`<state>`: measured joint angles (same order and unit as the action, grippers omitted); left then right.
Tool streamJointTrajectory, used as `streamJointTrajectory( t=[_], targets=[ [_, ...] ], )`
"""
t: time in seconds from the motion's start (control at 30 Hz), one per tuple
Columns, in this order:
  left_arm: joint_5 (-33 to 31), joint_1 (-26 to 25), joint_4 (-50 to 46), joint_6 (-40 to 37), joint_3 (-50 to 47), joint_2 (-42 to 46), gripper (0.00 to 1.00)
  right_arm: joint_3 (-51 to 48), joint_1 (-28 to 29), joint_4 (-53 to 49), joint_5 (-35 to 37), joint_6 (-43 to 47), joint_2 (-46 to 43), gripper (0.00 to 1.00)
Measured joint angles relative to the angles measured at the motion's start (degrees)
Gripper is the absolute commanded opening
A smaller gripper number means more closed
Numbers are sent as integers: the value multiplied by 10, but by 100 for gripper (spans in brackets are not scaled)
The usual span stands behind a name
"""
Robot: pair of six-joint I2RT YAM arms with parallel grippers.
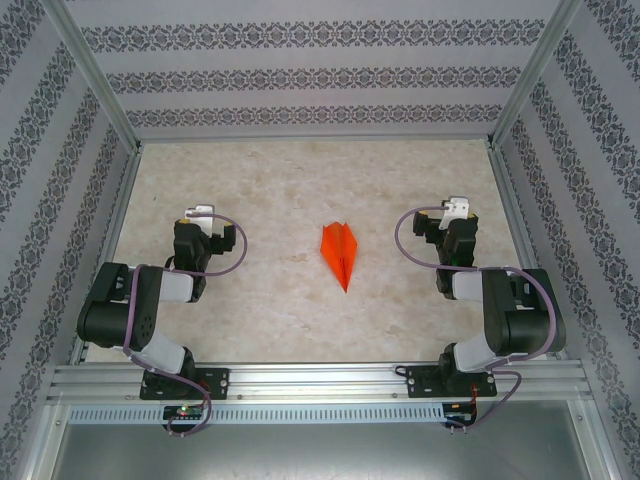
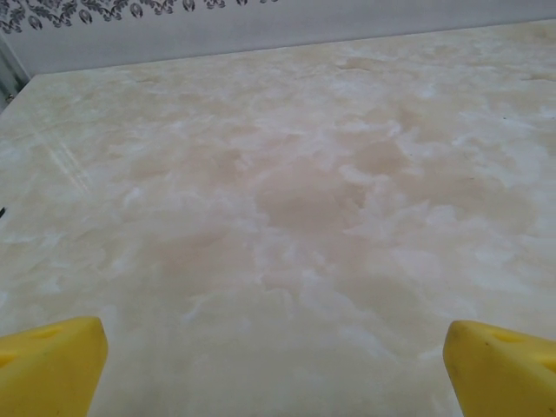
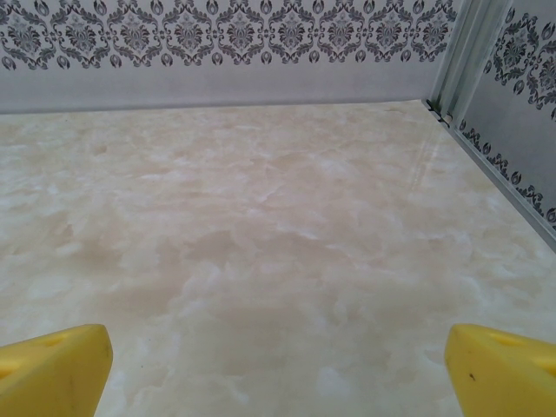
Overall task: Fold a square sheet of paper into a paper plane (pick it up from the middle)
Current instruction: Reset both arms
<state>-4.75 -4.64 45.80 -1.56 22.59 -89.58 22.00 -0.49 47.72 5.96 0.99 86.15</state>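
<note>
At the near edge, both bases sat bolted to the aluminium rail [image 1: 320, 378], and the left arm [image 1: 130, 310] and right arm [image 1: 515, 310] were each folded compactly over their own side; judging by that tucked posture, they were parked clear of the work rather than reaching for anything; a little further out, the left gripper [image 1: 199, 213] hung over bare table with its jaws spread as wide as they go, its yellow fingertips [image 2: 52, 365] at the two lower corners of the wrist view and nothing between them; the right gripper [image 1: 456, 208] matched it on the other side, jaws fully apart and empty, its own yellow fingertips [image 3: 499, 365] framing plain marble; neither touched paper; between the two grippers, well apart from both, the paper plane [image 1: 339, 252] lay flat near the middle of the table [image 1: 250, 180], a narrow orange dart with a centre crease, its sharp nose pointing back toward the rail and its wider tail toward the far side; lying central and free, it looked set down as a finished piece, so I judged the folding essentially complete, with little or nothing left to do; beyond it the marbled surface ran on to the patterned back wall [image 1: 320, 70]
</note>
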Motion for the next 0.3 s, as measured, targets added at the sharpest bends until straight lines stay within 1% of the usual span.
streamJointTrajectory(
  t=[0.3],
  targets=[
    [15, 1, 0, 0, 3, 0, 100, 0, 0, 0, 0, 0, 0, 98]
  ],
)
